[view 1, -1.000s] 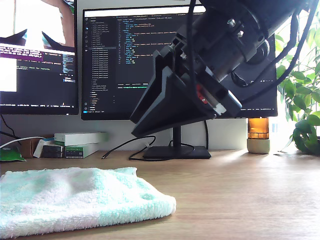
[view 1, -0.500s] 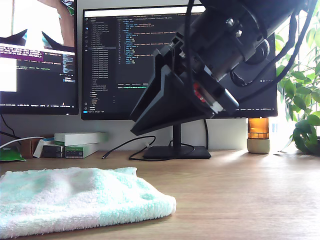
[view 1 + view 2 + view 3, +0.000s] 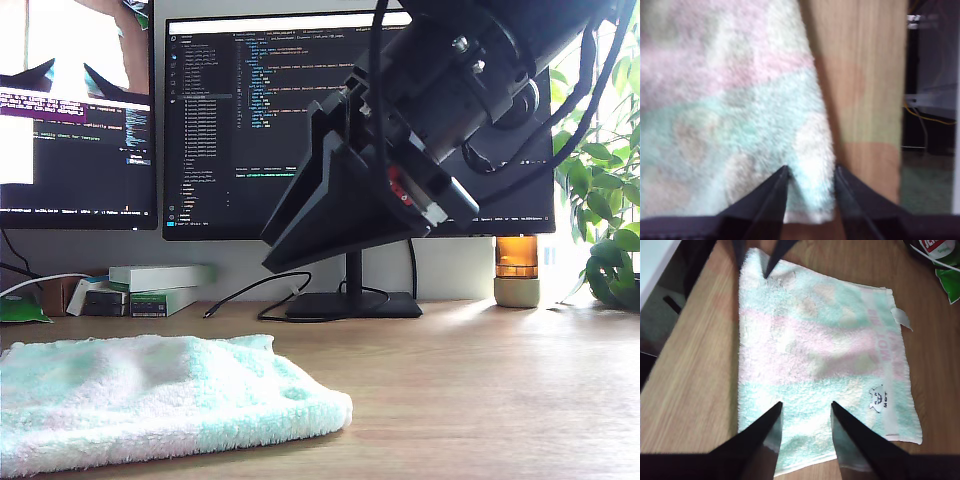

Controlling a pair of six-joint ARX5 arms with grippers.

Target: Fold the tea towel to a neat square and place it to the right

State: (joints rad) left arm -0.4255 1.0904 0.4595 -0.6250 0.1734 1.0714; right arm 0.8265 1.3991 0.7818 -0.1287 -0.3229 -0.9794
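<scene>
**Both grippers spread over the towel's edge**

In the exterior view, the tea towel (image 3: 150,400) lies folded on the wooden desk (image 3: 480,390) at the lower left of the frame, its thick edge facing the frame's right. Behind it, two monitors (image 3: 75,110) fill the upper left and centre, with small boxes (image 3: 160,288) stacked beneath them. A large black arm (image 3: 400,150) hangs over the centre and upper right; I cannot tell from this view which of my arms it is. A plant (image 3: 605,200) stands at the far right.

My first gripper (image 3: 811,172) has its fingers apart, straddling a corner of the towel (image 3: 730,115) near its edge. My second gripper (image 3: 806,409) is also spread, its fingertips (image 3: 775,412) above the towel (image 3: 815,355). A small white tag (image 3: 901,317) sticks out from one edge.
</scene>
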